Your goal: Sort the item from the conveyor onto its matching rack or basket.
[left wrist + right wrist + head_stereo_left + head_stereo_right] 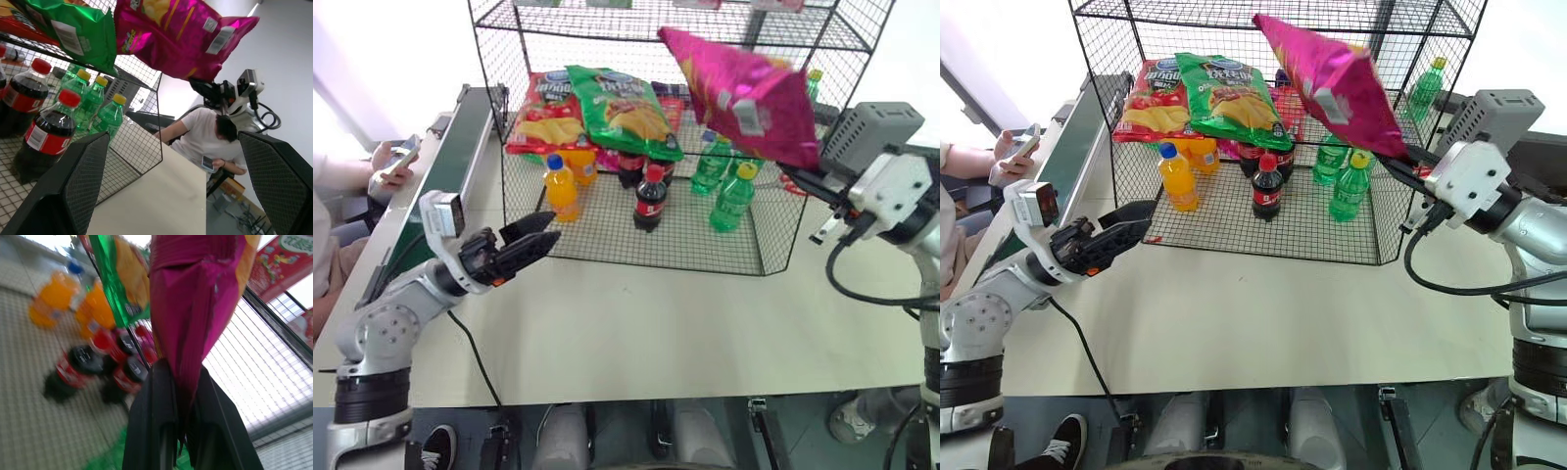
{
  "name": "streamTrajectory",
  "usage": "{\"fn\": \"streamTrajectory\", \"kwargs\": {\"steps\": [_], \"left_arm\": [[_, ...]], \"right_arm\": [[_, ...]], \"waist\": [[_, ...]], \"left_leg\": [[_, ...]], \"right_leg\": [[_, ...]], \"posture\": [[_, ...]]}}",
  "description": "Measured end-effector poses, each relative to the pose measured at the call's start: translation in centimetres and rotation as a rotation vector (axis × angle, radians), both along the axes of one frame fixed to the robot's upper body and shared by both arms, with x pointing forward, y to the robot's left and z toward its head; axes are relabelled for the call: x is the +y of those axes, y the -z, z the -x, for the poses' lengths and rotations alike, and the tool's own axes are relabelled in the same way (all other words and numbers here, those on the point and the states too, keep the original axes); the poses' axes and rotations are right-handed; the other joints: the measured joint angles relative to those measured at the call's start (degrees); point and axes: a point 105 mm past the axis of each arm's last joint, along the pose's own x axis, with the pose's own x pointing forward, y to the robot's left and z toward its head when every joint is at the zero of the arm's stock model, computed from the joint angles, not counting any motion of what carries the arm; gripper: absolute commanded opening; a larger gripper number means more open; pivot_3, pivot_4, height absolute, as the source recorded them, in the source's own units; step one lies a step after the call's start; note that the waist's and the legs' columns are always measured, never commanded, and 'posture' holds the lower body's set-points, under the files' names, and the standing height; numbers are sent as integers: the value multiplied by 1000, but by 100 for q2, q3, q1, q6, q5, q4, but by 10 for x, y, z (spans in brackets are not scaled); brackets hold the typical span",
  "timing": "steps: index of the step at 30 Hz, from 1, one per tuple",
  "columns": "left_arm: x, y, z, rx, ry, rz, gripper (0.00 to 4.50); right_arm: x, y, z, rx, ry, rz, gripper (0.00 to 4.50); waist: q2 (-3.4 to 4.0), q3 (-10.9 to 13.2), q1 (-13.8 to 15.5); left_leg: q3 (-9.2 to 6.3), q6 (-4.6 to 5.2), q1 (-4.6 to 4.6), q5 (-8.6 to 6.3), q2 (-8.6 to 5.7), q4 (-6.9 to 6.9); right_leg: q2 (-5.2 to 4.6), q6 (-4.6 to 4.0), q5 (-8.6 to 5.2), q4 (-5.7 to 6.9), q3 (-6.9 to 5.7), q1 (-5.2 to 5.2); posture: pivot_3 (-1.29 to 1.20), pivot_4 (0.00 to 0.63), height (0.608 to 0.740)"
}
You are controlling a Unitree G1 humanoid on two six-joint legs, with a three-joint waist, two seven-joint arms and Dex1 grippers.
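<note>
Open cream bench [636,323] lies clear between both arms before the black wire-mesh rack [773,250]; its lower tier is crowded with orange, cola and green bottles [649,199], while red and green chip bags [622,110] fill the tier above.

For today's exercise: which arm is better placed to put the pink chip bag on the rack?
Right. Its gripper already pinches the pink chip bag beside the rack; the left gripper is open and holds nothing.
</note>
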Motion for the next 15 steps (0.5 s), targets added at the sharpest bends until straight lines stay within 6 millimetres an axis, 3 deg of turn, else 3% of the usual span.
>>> {"fn": "streamTrajectory", "kwargs": {"steps": [6,15], "left_arm": [[0,3,-1,6,-6,-6,4460],[-7,8,2,-28,-17,-23,4460]], "right_arm": [[-16,-3,-16,-156,123,194,0],[-9,-3,-60,-291,257,416,0]], "waist": [[1,1,-11],[4,3,-5]], "left_leg": [[1,-7,4,4,2,0],[4,-38,3,22,1,0]], "right_leg": [[1,0,0,4,1,0],[-3,0,0,5,5,0]], "posture": [[0,150,740],[0,150,740]]}}
